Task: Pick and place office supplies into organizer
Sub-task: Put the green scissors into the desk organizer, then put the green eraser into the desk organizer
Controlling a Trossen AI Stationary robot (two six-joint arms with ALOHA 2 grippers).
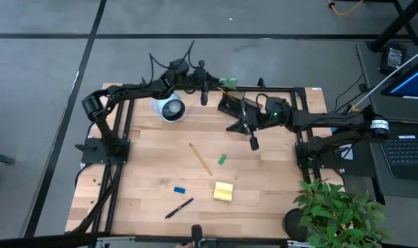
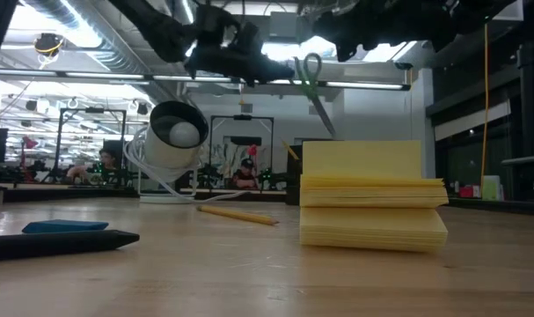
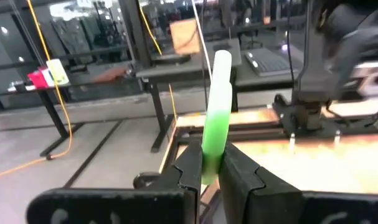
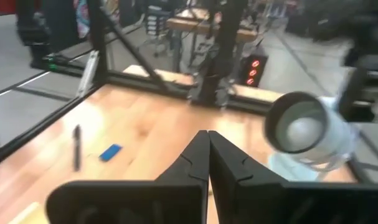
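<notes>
Carrying: I have the left gripper (image 3: pixel 206 177) clamped on the scissors (image 3: pixel 215 118) by the green handle, lifted near the table's 12 o'clock edge.
Right gripper (image 4: pixel 207 155): fingers pressed together, empty, hovering over the board toward 2 o'clock.
Organizer (image 1: pixel 231 105): black tray at about 1 o'clock, just beside the scissors in the high view.
Still loose: pencil (image 1: pixel 200 158) near centre, eraser (image 1: pixel 179 189) and pen (image 1: pixel 178 208) toward 7 o'clock, pad (image 1: pixel 223 191) at 6 o'clock.
Step, I judge: scissors in transit to the tray.
Next move needs: blades lined over a compartment, lowered before release; right arm kept clear.
</notes>
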